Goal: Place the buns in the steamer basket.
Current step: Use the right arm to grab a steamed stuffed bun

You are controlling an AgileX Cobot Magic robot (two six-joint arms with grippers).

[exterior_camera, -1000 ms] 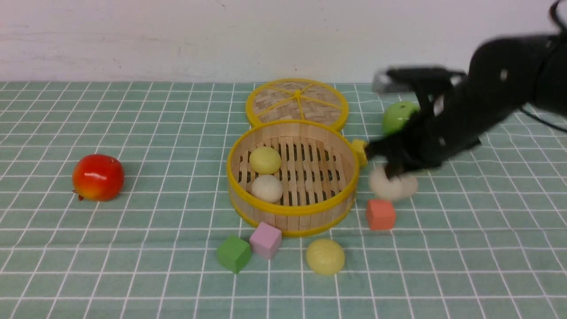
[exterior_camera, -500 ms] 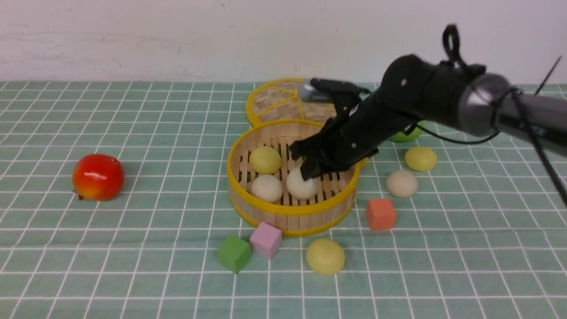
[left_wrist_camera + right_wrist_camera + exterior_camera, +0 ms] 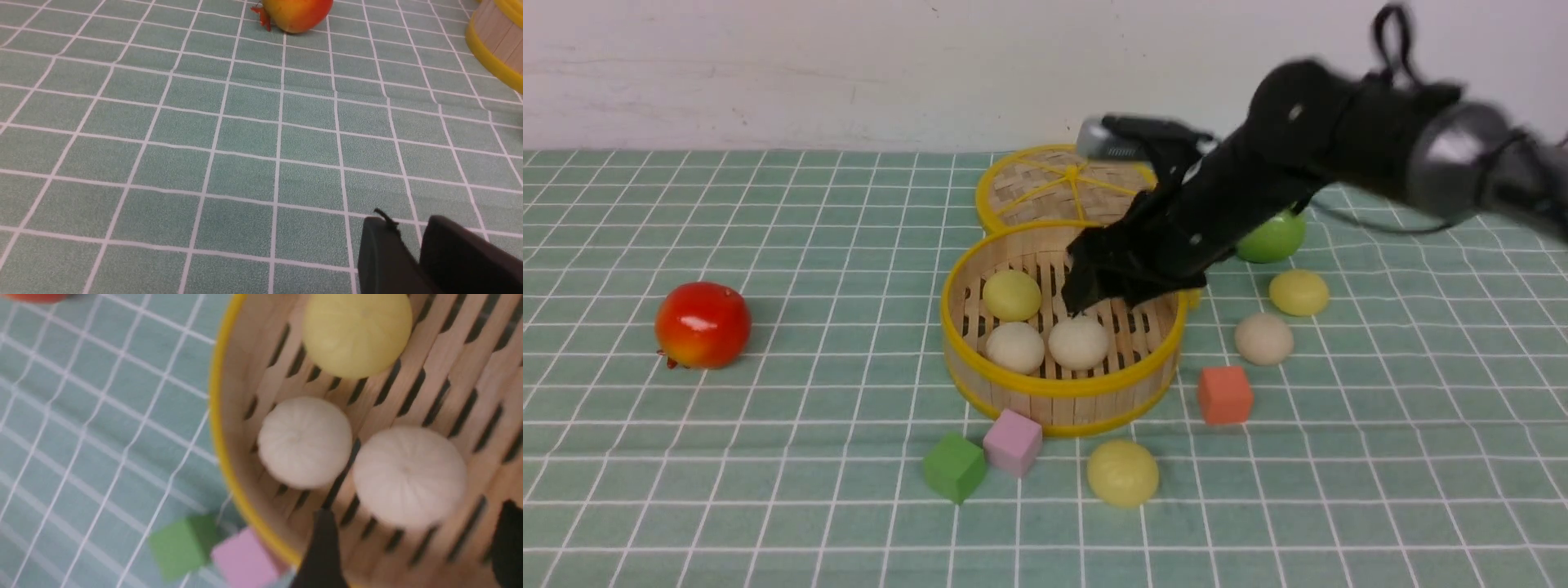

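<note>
1. Right claw (image 3: 1107, 299) hung spread; a white bun (image 3: 1078, 342) lay free directly beneath it, inside the steamer basket (image 3: 1058, 387).
2. Risk: a low retreat could drag a finger into bun or basket.

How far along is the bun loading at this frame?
Done: about half. The steamer basket holds three buns: the inside yellow bun, a white bun and a second white bun.
In hand: nothing. The right gripper hangs open and empty over the basket.
Left: the far-right yellow bun and the beige bun beside the basket, and the front yellow bun.
</note>
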